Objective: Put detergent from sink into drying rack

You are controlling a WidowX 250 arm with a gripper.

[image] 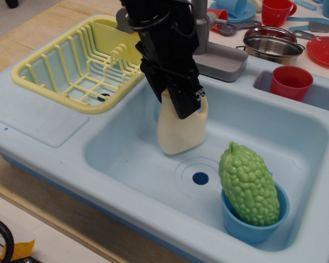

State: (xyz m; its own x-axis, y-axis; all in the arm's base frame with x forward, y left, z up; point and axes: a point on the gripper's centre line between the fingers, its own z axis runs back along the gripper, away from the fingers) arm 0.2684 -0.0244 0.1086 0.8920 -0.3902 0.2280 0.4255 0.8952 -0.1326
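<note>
The cream detergent jug (180, 134) is in the light blue sink (126, 159), left of the round drain hole (200, 178). It leans a little and its base looks slightly raised off the basin floor. My black gripper (183, 104) comes down from above and is closed around the jug's neck, hiding it. The pale yellow drying rack (30, 79) sits at the back left, beside the basin, with nothing in its slatted part.
A bumpy green gourd (249, 183) stands in a blue cup (247, 230) at the sink's front right. A red cup (290, 82) sits in the small side compartment. A grey faucet base (225, 60), a metal pot (274, 46) and red dishes lie behind.
</note>
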